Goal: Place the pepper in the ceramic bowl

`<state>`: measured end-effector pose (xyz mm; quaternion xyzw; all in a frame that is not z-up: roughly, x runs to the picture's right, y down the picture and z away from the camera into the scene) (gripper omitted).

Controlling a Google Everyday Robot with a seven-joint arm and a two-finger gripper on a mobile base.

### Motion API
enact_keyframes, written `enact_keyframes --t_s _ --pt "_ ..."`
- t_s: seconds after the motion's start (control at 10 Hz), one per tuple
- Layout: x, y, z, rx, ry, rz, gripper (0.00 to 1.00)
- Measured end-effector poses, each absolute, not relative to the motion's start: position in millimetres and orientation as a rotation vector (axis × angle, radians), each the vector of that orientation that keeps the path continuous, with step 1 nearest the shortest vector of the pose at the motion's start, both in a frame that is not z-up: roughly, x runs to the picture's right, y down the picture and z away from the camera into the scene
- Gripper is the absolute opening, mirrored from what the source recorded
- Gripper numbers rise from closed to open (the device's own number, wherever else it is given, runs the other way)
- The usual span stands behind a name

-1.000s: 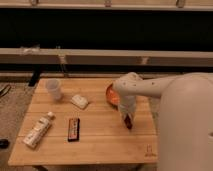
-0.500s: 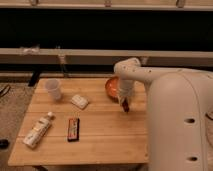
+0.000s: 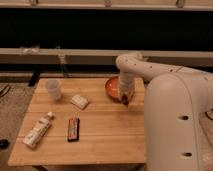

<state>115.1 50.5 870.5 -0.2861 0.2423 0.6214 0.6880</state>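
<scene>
The white arm point(image 3: 134, 64) is reaching in from the right and bending down over the back right part of the wooden surface point(image 3: 110, 142). Its hand point(image 3: 124, 96) is pointing downward and gripping the pepper point(image 3: 124, 101), which is showing as a small dark red shape at the tip of the hand. The pepper is hanging at the front right edge of the bowl point(image 3: 111, 85); whether it is over the rim or just outside it cannot be told. The arm is hiding the right part of the orange-red bowl.

A white cup point(image 3: 53, 89) is standing upright at the back left, well apart from the bowl. A small white packet point(image 3: 79, 101) is lying between cup and bowl, a little nearer the front. A dark bar point(image 3: 73, 129) is lying flat near the front, and a white bottle point(image 3: 38, 131) is lying on its side to the left of it.
</scene>
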Motion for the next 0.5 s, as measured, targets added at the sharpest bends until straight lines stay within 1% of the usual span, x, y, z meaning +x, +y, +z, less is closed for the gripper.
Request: enact_keyframes --t_s 0.3,0.5 --pt "114.5 43.7 889.8 -0.631 0.547 1.388 0.0" --pt "115.7 25.7 902.9 -0.6 0.541 1.397 0.0"
